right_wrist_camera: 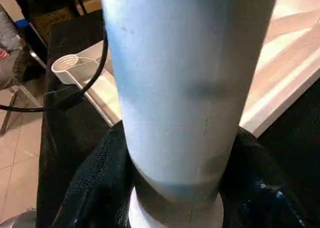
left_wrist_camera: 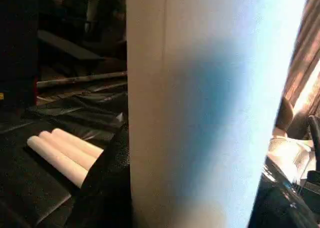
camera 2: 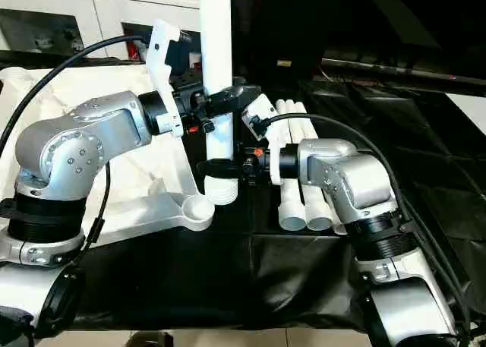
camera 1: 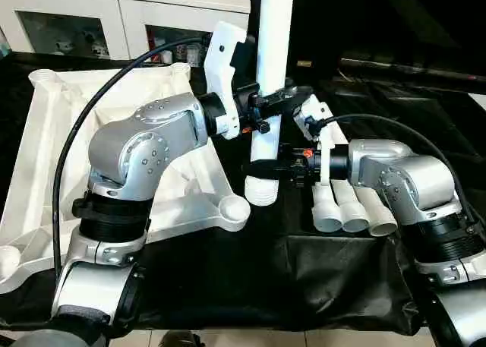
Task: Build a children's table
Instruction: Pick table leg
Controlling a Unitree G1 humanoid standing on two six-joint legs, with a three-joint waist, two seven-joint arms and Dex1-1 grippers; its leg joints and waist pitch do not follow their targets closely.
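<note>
Leg (camera 1: pixel 272 51) held upright in both the left gripper (camera 1: pixel 267 102) and the right gripper (camera 1: pixel 262 167), threaded end just beside the tabletop's (camera 1: pixel 45 119) near corner socket (camera 1: pixel 234 208); misalignment risks cross-threading or tipping.

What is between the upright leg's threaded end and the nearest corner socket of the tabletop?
In the left eye view, only bare black cloth separates the upright leg from the corner socket.
</note>
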